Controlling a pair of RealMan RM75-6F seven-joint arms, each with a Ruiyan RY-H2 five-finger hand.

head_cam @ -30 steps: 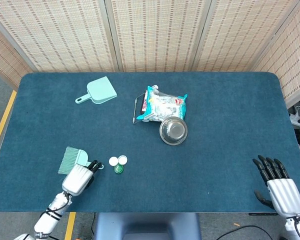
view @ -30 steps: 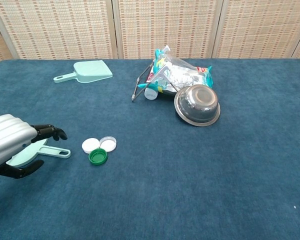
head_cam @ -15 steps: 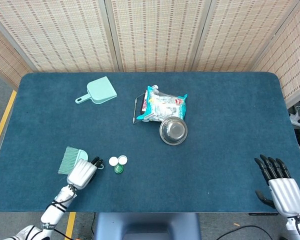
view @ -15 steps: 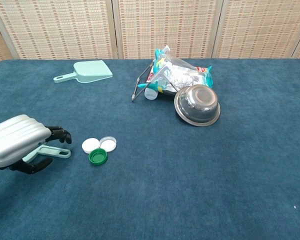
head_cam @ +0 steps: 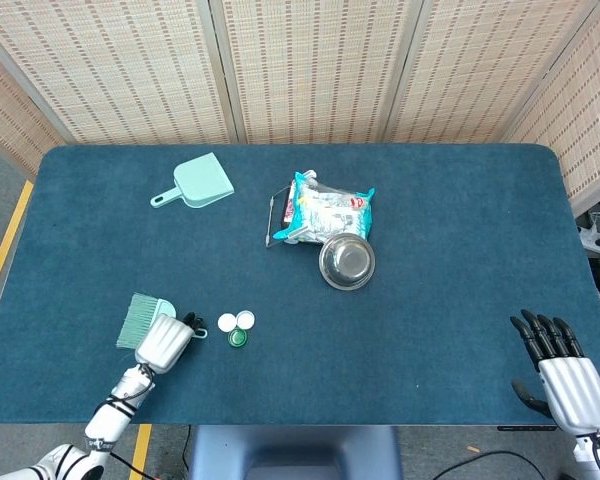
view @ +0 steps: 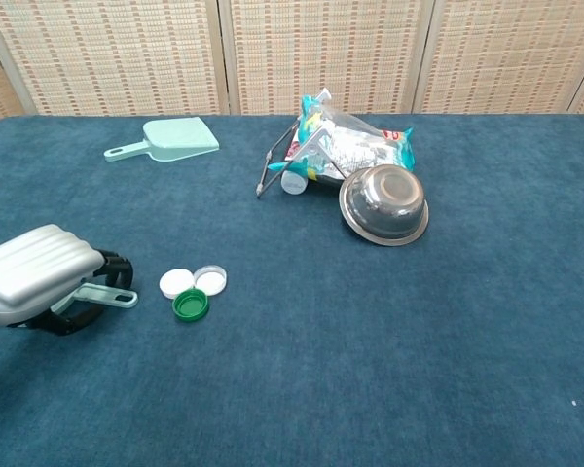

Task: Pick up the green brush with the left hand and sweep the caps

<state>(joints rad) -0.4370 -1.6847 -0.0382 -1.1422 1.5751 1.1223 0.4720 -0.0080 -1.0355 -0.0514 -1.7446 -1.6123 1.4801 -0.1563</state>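
The green brush [head_cam: 137, 320] lies at the table's front left, bristles pointing left, its handle [view: 112, 295] pointing right toward the caps. My left hand [head_cam: 163, 343] sits over the handle with its dark fingers [view: 115, 268] curled around it. Just right of the handle tip lie two white caps [head_cam: 227, 322] [head_cam: 245, 319] and one green cap [head_cam: 238, 338]; the chest view shows the white caps [view: 176, 283] [view: 210, 279] and the green cap [view: 191, 305] too. My right hand [head_cam: 560, 375] hovers above the table at the front right edge, fingers apart, holding nothing.
A light green dustpan [head_cam: 202, 183] lies at the back left. Near the middle are a snack bag [head_cam: 330, 208], metal tongs [head_cam: 273, 218] beside it and a steel bowl [head_cam: 347, 261] in front of it. Blue cloth covers the table [head_cam: 460, 250].
My left hand's fingers, stretched out over the brush handle before, have curled down around it. The caps and the right hand have stayed put.
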